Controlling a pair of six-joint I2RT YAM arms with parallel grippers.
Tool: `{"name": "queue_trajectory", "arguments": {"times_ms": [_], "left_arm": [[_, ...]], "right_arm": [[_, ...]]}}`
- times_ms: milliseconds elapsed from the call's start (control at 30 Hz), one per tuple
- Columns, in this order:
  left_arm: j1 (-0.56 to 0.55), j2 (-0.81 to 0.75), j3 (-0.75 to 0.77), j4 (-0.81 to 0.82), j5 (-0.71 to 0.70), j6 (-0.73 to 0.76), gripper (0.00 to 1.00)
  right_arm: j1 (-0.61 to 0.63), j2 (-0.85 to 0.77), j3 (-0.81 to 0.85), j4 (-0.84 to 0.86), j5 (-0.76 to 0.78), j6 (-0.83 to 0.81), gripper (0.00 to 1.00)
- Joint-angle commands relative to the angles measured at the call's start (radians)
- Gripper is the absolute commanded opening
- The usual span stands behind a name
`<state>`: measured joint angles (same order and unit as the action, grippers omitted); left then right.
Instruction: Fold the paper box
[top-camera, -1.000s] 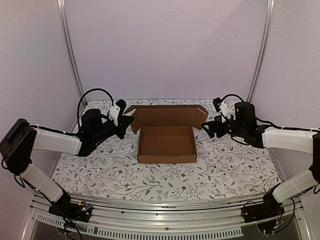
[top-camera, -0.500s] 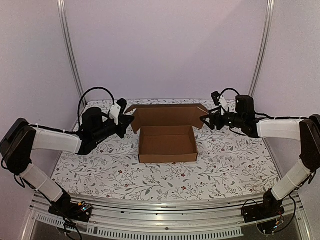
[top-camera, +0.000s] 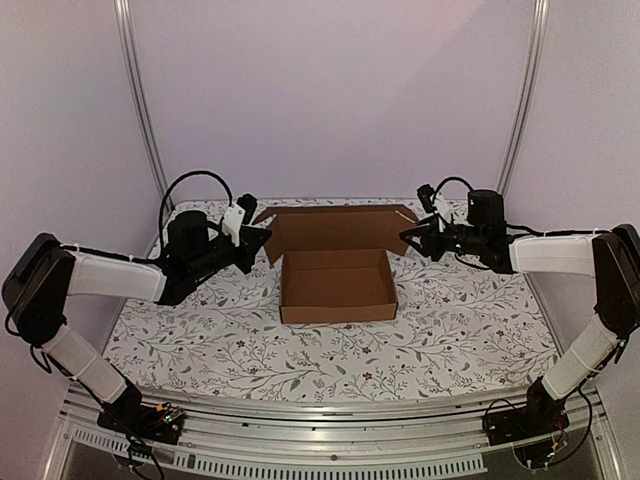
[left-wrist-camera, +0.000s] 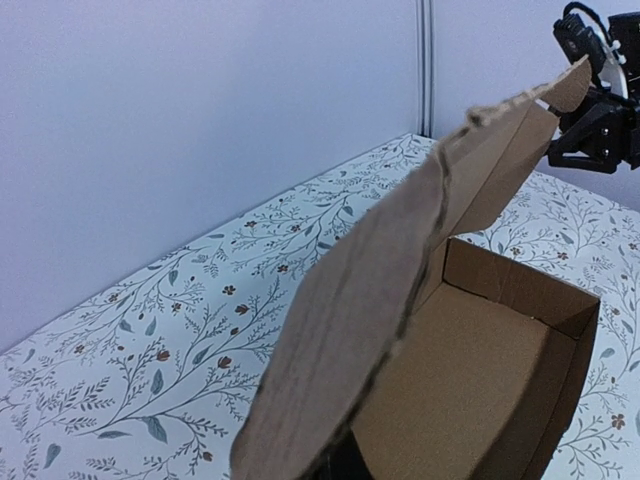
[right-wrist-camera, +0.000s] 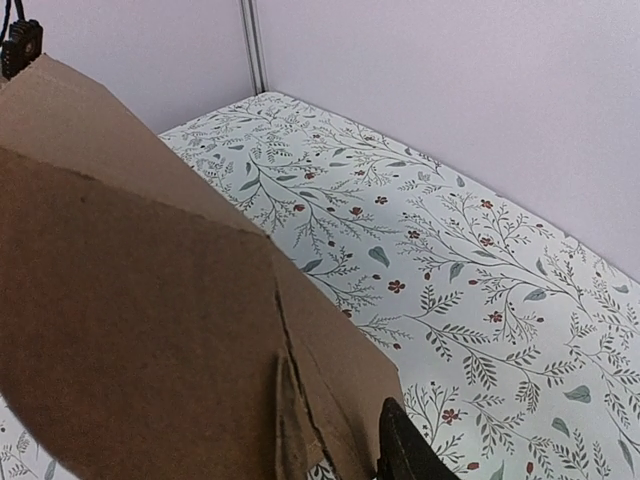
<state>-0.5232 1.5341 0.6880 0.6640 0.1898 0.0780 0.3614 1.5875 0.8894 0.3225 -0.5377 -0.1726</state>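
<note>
Jaws on the left gripper (top-camera: 258, 238) are pressed together at the left end of the paper box (top-camera: 335, 290), seemingly pinching the left side flap (left-wrist-camera: 340, 340) of the lid (top-camera: 335, 232). In the left wrist view that flap rises from the bottom edge of the picture, right where the fingers would be, though the fingers themselves are hidden.

At mid-table (top-camera: 200, 340) the box sits with its tray formed and open upward. The lid stands up from the far wall, leaning slightly back.

At the lid's right end, the right gripper (top-camera: 409, 238) reaches in level with the right side flap (right-wrist-camera: 130, 300). The right wrist view shows one dark fingertip (right-wrist-camera: 405, 450) just beside the flap's lower edge, and cardboard fills most of the frame. The other finger is out of sight, but these jaws have not met on the flap and stand apart around it.
</note>
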Motion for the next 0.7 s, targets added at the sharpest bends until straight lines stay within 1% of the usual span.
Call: {"name": "queue_trajectory", "arguments": {"times_ms": [0, 167, 433, 667], "left_arm": [[0.017, 0.035, 0.009, -0.099, -0.006, -0.009, 0.0], [0.017, 0.038, 0.012, -0.105, -0.002, -0.017, 0.0], [0.017, 0.034, 0.015, -0.117, 0.0, -0.022, 0.0], [0.016, 0.029, 0.02, -0.125, -0.003, -0.039, 0.0]], "right_arm": [[-0.001, 0.004, 0.013, 0.007, -0.005, -0.002, 0.31], [-0.001, -0.029, 0.0, 0.01, 0.027, -0.007, 0.3], [0.008, -0.062, -0.016, 0.015, 0.043, -0.005, 0.25], [0.022, -0.06, -0.022, 0.015, 0.061, -0.008, 0.12]]}}
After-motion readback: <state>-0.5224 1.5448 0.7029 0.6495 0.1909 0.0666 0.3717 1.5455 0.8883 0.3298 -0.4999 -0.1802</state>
